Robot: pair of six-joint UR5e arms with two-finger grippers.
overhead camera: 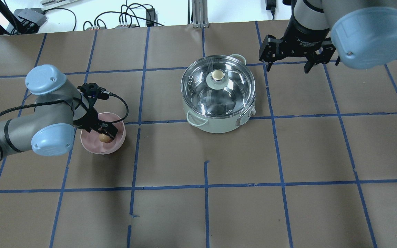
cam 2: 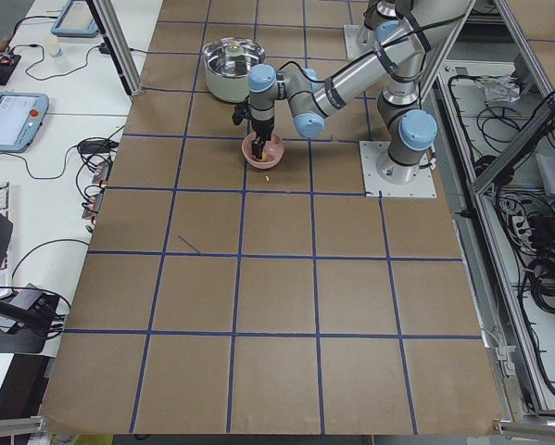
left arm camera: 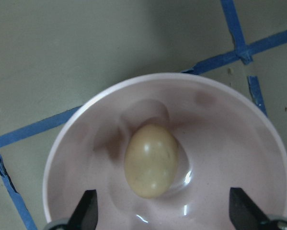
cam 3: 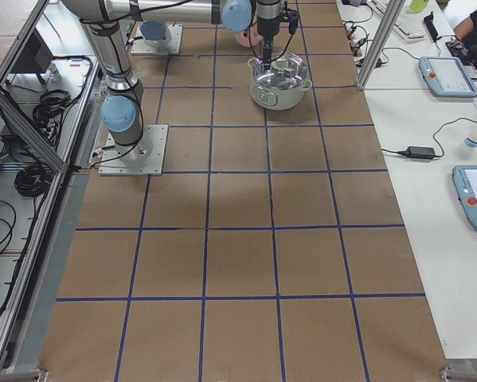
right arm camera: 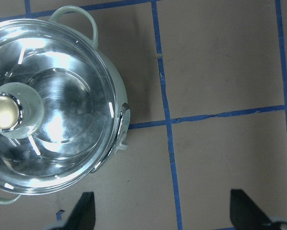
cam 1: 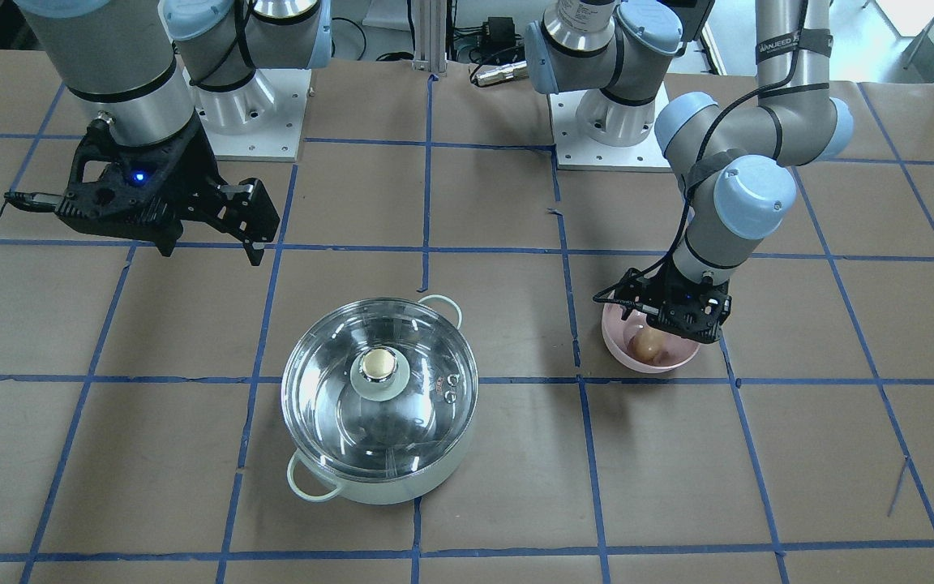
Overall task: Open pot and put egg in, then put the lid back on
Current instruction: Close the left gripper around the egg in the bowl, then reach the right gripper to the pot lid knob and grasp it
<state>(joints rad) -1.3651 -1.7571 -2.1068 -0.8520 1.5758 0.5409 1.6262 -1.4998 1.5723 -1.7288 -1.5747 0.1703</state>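
The mint-green pot (cam 1: 390,483) stands mid-table with the glass lid (cam 1: 337,422) seated on it, beige-topped knob (cam 1: 379,365) up. The pot also shows in the overhead view (overhead camera: 215,125) and the right wrist view (right arm camera: 115,81). The tan egg (left arm camera: 151,160) lies in a pink bowl (left arm camera: 220,120) on my left side, and also shows in the overhead view (overhead camera: 104,138). My left gripper (left arm camera: 166,213) is open, low over the bowl, with a finger on each side of the egg, not touching it. My right gripper (overhead camera: 288,65) is open and empty, held high beside the pot.
The table is brown paper with a blue tape grid. The arm bases (cam 1: 609,122) stand at the robot's edge. Cables and power bricks (overhead camera: 129,20) lie beyond the far edge. Bare table lies between the pink bowl (overhead camera: 95,146) and the pot.
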